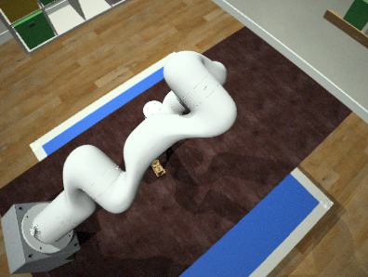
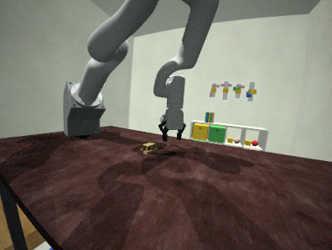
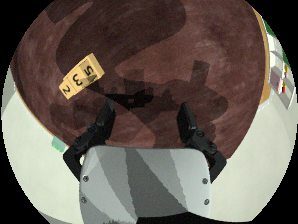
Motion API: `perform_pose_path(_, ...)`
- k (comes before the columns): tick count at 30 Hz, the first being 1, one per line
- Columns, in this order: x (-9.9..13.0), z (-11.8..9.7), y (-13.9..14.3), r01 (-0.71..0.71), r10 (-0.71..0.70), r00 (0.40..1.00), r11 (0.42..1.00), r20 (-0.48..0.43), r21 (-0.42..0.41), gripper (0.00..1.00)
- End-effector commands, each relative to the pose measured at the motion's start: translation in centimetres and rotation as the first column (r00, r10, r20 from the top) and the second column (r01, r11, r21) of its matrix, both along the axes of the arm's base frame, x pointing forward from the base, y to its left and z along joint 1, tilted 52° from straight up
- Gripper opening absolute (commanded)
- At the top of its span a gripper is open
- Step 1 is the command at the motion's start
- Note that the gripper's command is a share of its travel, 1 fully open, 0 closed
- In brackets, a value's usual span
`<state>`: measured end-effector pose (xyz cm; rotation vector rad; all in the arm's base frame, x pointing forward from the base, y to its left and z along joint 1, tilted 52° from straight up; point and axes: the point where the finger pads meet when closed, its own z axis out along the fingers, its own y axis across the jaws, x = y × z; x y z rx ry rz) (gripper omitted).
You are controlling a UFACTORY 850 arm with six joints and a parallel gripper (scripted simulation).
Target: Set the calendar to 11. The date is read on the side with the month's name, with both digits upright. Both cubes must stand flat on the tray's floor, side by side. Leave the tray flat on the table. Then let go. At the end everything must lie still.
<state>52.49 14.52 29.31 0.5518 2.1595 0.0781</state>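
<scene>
The small tan calendar point(image 2: 148, 148) stands on the dark brown table top; it holds two number cubes side by side. In the wrist view the calendar point(image 3: 80, 78) shows the top faces 3 and 5, and a 2 on an end face. In the overhead view the calendar point(image 1: 158, 167) peeks out beside the arm. My gripper point(image 2: 171, 136) hangs open and empty above the table, to the right of the calendar and apart from it. In the wrist view the open gripper point(image 3: 145, 120) has only table between its fingers. The month side of the calendar is not readable.
The arm's grey base point(image 2: 82, 113) stands at the table's far left edge. A white shelf point(image 2: 228, 134) with coloured boxes stands on the floor beyond the table. The table's near edge runs along the lower left of the side view.
</scene>
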Motion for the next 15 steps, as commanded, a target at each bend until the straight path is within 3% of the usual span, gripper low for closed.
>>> perform_pose_path(1,0.5,0.3,1.4,-0.031,0.03,0.999,0.998,-0.014,-0.048,1.0)
perform_pose_path(15,2.3,-0.6,2.1,-0.031,0.03,0.999,0.998,-0.014,-0.048,1.0)
